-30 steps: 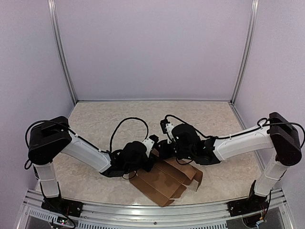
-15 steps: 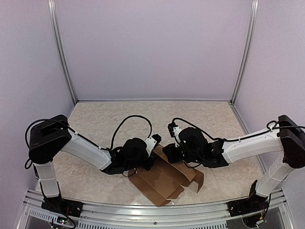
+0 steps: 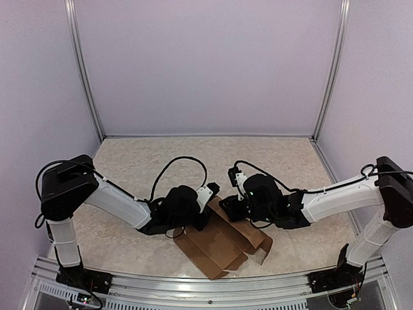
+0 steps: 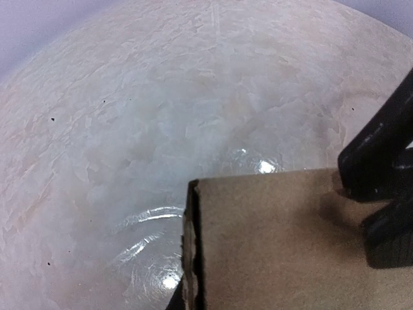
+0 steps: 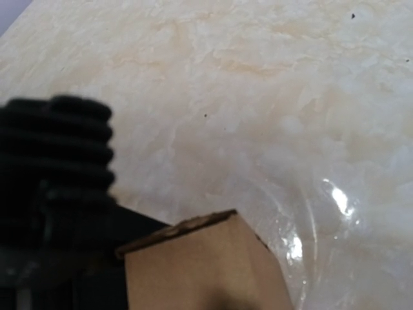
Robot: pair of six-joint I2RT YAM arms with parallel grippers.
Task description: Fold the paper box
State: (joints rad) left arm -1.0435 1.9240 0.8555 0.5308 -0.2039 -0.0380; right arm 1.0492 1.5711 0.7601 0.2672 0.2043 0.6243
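The paper box (image 3: 222, 244) is a brown cardboard piece with creased panels, lying half folded on the table between the two arms. My left gripper (image 3: 205, 217) is at its far left corner and my right gripper (image 3: 228, 208) at its far edge, close together. The left wrist view has a cardboard panel (image 4: 284, 245) running in from the bottom, with the right gripper's black body (image 4: 382, 187) beside it. In the right wrist view a cardboard corner (image 5: 200, 265) rises from the bottom edge. Neither wrist view shows its own fingers, so each grip stays unclear.
The table top (image 3: 161, 161) is beige marbled, with purple walls behind and at the sides. An aluminium rail (image 3: 193, 284) runs along the near edge. The left arm's black ribbed part (image 5: 64, 161) fills the left of the right wrist view.
My right arm has drawn to the right and lowered, its gripper moving with it. The left gripper has barely moved. The box's right flap lies a little flatter.
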